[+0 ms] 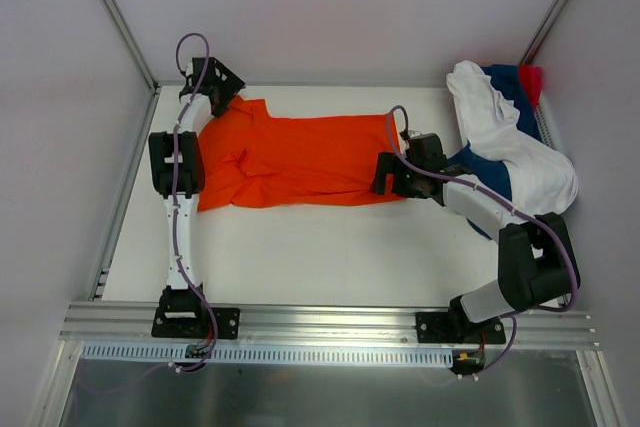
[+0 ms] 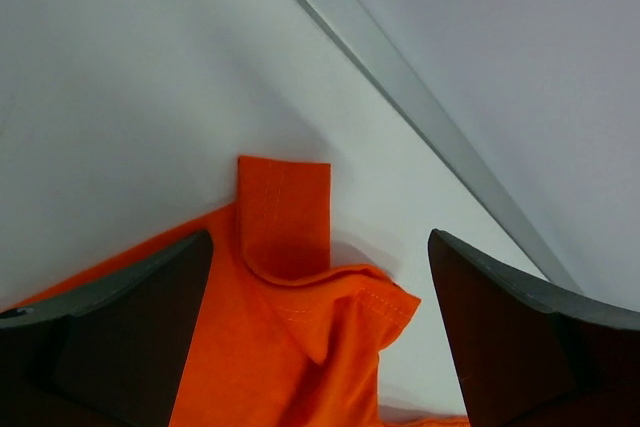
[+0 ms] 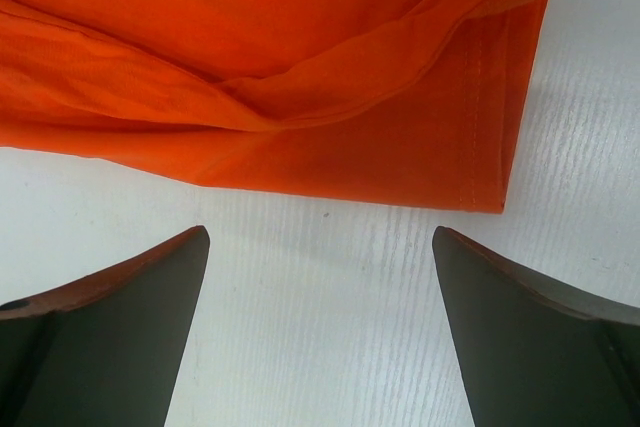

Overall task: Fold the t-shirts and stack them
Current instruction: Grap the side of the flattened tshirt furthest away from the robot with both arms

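The bright orange t-shirt (image 1: 300, 157) lies spread flat across the middle of the white table (image 1: 320, 257). My left gripper (image 1: 222, 87) stands open at the shirt's far left end. In the left wrist view its jaws straddle a folded-over sleeve (image 2: 285, 217) without closing on it. My right gripper (image 1: 385, 175) is open at the shirt's near right corner. Its jaws hang over bare table just short of the hem corner (image 3: 490, 197). A white t-shirt (image 1: 510, 137), a navy one (image 1: 495, 172) and a red-pink one (image 1: 530, 77) lie heaped at the back right.
Pale enclosure walls ring the table, with a metal post (image 2: 420, 97) close behind the left gripper. An aluminium rail (image 1: 330, 322) carrying both arm bases runs along the near edge. The right arm's forearm lies over the navy shirt.
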`<act>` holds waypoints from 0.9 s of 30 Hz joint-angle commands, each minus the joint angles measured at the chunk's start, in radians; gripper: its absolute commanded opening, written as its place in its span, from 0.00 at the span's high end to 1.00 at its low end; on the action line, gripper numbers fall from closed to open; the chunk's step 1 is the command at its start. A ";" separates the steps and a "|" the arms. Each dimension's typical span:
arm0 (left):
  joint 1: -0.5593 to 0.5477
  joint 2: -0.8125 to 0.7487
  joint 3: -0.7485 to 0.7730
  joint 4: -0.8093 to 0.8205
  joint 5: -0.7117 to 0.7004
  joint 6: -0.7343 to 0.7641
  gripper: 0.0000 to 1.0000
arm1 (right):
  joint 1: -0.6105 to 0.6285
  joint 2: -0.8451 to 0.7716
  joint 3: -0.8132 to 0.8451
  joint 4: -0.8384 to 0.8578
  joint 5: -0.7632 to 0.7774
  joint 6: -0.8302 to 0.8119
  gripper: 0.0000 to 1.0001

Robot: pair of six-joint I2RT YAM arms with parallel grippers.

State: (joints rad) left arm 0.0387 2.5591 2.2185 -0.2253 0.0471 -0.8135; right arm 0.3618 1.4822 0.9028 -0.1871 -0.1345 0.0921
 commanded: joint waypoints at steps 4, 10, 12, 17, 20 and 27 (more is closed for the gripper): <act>-0.010 0.072 0.090 0.032 -0.006 -0.069 0.11 | 0.000 -0.014 0.019 0.011 0.022 -0.020 0.00; -0.016 0.127 0.142 0.055 -0.007 -0.076 0.32 | 0.000 -0.011 0.024 0.005 0.027 -0.025 0.01; -0.016 0.141 0.144 0.064 -0.007 -0.081 0.41 | 0.000 -0.005 0.025 0.003 0.029 -0.026 0.00; -0.011 0.165 0.156 0.093 0.010 -0.096 0.52 | 0.000 0.003 0.028 0.003 0.022 -0.025 0.01; -0.011 0.177 0.168 0.106 0.019 -0.104 0.57 | 0.000 0.007 0.030 0.002 0.022 -0.025 0.00; -0.010 0.193 0.168 0.135 0.040 -0.133 0.76 | 0.000 0.010 0.031 -0.003 0.032 -0.026 0.00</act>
State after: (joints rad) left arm 0.0322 2.7197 2.3615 -0.0910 0.0563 -0.9314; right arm 0.3618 1.4872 0.9031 -0.1894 -0.1158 0.0841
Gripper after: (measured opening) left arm 0.269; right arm 0.993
